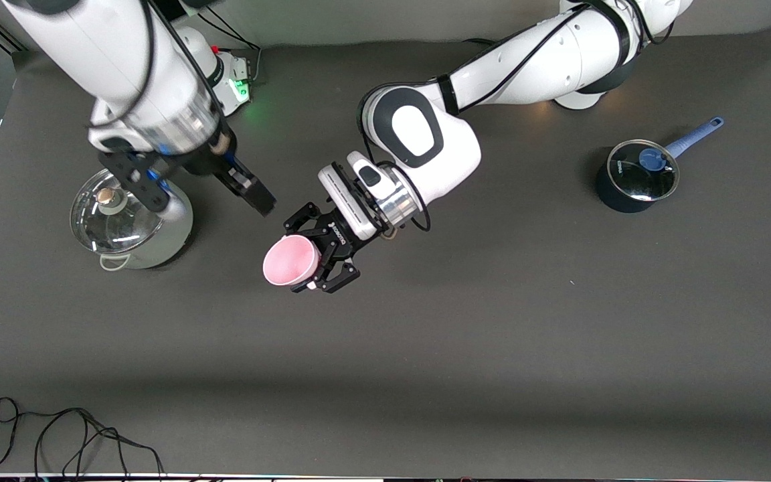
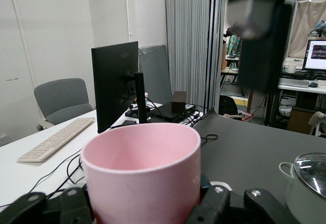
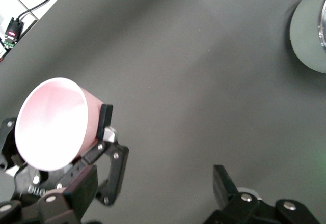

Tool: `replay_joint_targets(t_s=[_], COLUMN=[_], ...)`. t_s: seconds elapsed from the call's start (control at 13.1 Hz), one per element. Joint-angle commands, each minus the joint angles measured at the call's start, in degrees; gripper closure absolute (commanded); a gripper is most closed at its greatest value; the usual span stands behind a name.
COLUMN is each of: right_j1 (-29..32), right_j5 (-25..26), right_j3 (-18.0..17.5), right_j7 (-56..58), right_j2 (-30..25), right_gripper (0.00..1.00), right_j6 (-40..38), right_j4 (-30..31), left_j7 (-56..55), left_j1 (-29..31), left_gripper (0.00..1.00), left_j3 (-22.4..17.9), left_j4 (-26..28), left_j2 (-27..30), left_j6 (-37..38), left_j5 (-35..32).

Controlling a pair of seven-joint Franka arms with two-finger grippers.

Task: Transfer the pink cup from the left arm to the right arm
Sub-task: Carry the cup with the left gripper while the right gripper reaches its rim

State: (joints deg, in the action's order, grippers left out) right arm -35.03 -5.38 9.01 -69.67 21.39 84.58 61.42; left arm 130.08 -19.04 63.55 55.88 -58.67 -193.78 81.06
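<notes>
The pink cup (image 1: 290, 260) is a small pale-pink tumbler held upright above the table's middle, with its open mouth facing the front camera. My left gripper (image 1: 305, 262) is shut on the cup's body. In the left wrist view the cup (image 2: 142, 168) fills the space between my left gripper's (image 2: 145, 211) jaws. My right gripper (image 1: 249, 189) hangs open and empty just beside the cup, toward the right arm's end. In the right wrist view its fingers (image 3: 224, 188) stand wide apart, with the cup (image 3: 51, 122) close by.
A pale pot with a glass lid (image 1: 128, 221) stands under the right arm and shows in the left wrist view (image 2: 308, 183). A dark blue saucepan with a blue handle (image 1: 636, 177) stands toward the left arm's end. A black cable (image 1: 57, 435) lies near the front edge.
</notes>
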Motion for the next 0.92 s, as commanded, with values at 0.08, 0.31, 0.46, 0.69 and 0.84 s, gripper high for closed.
replay_joint_targets(t_s=[0.08, 0.31, 0.46, 0.69, 0.84], right_j1=[-0.12, 0.14, 0.23, 0.40, 0.49], right_j5=[-0.94, -0.94, -0.94, -0.94, -0.86], right_j3=[0.57, 0.57, 0.57, 0.65, 0.65], right_j7=[-1.43, -1.43, -1.43, -1.43, -1.43], right_j2=[2.07, 3.30, 3.92, 4.45, 4.71], right_gripper=[0.00, 0.00, 0.00, 0.00, 0.00], right_j6=[2.77, 5.50, 7.17, 9.63, 10.43], right_j4=[-2.18, -2.18, -2.18, -2.18, -2.18], left_j7=[0.00, 0.00, 0.00, -0.09, -0.35], left_j1=[-1.17, -1.17, -1.17, -1.43, -1.52], left_gripper=[1.00, 1.00, 1.00, 1.00, 1.00], left_j3=[-0.36, -0.36, -0.36, -0.53, -1.06], left_j4=[-1.65, -1.65, -1.65, -1.65, -1.74], left_j2=[-0.30, -0.39, -0.39, -0.39, -0.39], left_j6=[-0.55, -0.46, -0.55, -0.46, -0.46], left_j5=[0.59, 0.50, 0.50, 0.59, 0.50])
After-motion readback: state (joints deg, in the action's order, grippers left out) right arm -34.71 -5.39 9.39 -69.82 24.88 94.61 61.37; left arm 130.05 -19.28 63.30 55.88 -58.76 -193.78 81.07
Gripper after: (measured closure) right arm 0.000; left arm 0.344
